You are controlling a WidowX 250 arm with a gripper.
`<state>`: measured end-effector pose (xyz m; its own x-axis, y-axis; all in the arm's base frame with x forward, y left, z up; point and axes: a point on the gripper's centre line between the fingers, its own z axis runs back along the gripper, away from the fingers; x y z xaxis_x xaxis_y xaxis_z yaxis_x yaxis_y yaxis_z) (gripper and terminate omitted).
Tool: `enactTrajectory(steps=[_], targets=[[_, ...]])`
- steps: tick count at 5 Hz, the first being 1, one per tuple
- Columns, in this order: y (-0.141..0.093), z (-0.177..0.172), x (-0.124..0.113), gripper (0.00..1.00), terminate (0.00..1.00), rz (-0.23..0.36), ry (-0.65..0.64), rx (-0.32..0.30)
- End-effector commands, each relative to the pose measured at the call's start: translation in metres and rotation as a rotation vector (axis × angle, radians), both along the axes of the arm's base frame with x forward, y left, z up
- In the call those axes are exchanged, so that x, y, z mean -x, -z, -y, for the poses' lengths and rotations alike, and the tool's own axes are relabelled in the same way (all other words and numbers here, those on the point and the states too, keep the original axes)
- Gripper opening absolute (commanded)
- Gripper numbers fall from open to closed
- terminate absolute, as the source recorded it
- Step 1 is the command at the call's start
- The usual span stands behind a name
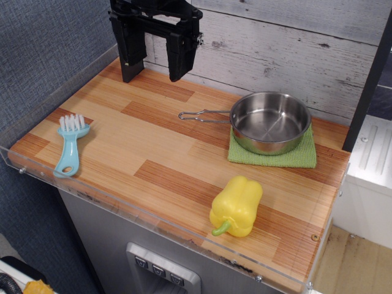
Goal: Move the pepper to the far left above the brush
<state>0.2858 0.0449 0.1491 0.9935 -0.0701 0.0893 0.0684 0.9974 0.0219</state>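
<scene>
Down and to the left of the pincer [155,66] lies the brush [70,144], near the counter's left edge. The pincer itself hangs at the back with its jaws spread wide and nothing between them. Right of it sits a steel pan [269,121] on a green cloth [272,156]. The pepper [236,206] lies well below and right, untouched, so the whole move is left to do. No readable writing anywhere

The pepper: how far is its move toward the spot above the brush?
Nothing looks done yet. The pepper lies on its side near the front right edge of the table, far from the brush at the left. The claw hangs open and empty at the back. Left: grasp the pepper, carry it left, set it behind the brush.
</scene>
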Motion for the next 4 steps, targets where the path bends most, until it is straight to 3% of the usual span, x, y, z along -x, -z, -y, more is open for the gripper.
enactTrajectory(steps=[1, 2, 3, 4], targets=[[0.0, 0.0, 0.0, 1.0, 0.0, 0.0, 0.0, 0.0], [0.01, -0.002, 0.013, 1.0, 0.0, 0.083, -0.081, -0.001], [0.013, 0.01, 0.013, 1.0, 0.0, 0.143, -0.054, 0.046], [0.017, 0.044, 0.01, 1.0, 0.0, 0.184, -0.014, 0.051]])
